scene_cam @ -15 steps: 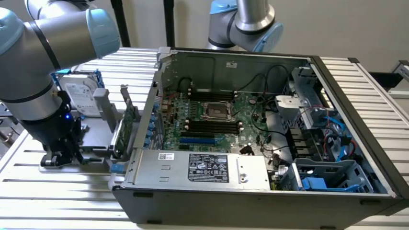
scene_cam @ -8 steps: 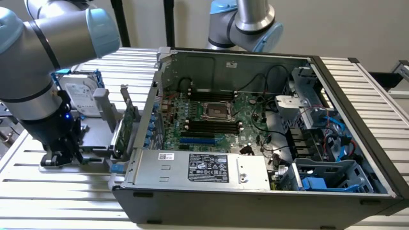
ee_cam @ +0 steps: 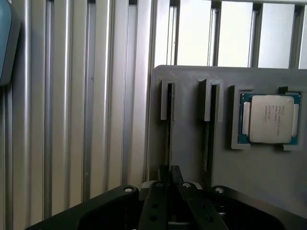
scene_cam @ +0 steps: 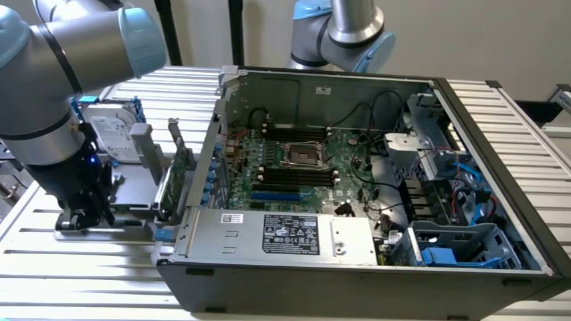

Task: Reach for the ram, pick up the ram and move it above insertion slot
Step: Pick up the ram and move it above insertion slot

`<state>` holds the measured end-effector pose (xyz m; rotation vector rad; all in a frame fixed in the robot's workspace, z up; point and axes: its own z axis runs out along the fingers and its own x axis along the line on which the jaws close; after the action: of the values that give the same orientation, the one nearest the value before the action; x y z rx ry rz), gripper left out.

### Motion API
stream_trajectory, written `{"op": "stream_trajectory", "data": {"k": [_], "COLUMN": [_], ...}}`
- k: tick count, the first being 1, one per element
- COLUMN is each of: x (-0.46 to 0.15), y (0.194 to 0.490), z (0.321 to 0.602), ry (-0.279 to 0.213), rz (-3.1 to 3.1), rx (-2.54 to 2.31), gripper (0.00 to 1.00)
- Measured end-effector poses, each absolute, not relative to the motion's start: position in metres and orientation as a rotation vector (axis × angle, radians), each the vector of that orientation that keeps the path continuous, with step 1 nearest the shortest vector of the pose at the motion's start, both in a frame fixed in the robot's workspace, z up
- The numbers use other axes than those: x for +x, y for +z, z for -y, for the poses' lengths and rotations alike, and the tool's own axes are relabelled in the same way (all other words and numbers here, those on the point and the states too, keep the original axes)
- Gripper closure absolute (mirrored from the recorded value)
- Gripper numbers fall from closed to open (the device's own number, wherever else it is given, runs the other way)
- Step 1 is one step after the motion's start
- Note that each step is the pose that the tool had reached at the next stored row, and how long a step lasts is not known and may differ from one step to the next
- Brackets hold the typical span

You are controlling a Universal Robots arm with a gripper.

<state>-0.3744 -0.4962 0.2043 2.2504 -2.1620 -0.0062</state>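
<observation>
The ram (ee_cam: 169,139) stands edge-on as a thin dark strip in a narrow slot of the grey holder (ee_cam: 192,158). My gripper (ee_cam: 169,176) is down over its near end, with the two black fingers pinched together on the strip. In the exterior view the gripper (scene_cam: 85,217) sits low on that holder (scene_cam: 125,187), at the exterior view's left of the open computer case (scene_cam: 357,267). The black memory insertion slots (scene_cam: 295,177) lie on the green motherboard inside the case, well away from the gripper.
A processor chip (ee_cam: 268,119) rests in a pocket of the holder beside a second narrow slot (ee_cam: 209,124). A tall green expansion card (scene_cam: 176,177) stands between gripper and case, and a hard drive (scene_cam: 111,130) behind the gripper. A second arm (scene_cam: 344,33) rises behind the case. The slatted table (scene_cam: 89,281) surrounds everything.
</observation>
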Motion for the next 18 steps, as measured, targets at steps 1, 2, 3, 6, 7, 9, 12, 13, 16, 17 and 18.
{"op": "stream_trajectory", "data": {"k": [1, 2, 3, 6, 7, 9, 12, 13, 16, 17, 18], "x": [-0.374, -0.374, -0.374, -0.374, -0.374, -0.374, -0.374, -0.374, -0.374, -0.373, -0.373], "y": [0.206, 0.207, 0.209, 0.215, 0.219, 0.227, 0.241, 0.245, 0.259, 0.263, 0.268], "z": [0.496, 0.496, 0.496, 0.496, 0.496, 0.496, 0.496, 0.496, 0.496, 0.496, 0.496], "ry": [-0.006, -0.006, -0.006, -0.006, -0.006, -0.006, -0.006, -0.006, -0.006, -0.006, -0.006], "rz": [2.162, 2.162, 2.162, 2.162, 2.162, 2.161, 2.161, 2.161, 2.16, 2.16, 2.161], "rx": [2.25, 2.25, 2.251, 2.251, 2.251, 2.251, 2.251, 2.252, 2.252, 2.252, 2.252], "gripper": [0.87, 0.87, 0.87, 0.87, 0.87, 0.87, 0.87, 0.87, 0.87, 0.87, 0.87]}}
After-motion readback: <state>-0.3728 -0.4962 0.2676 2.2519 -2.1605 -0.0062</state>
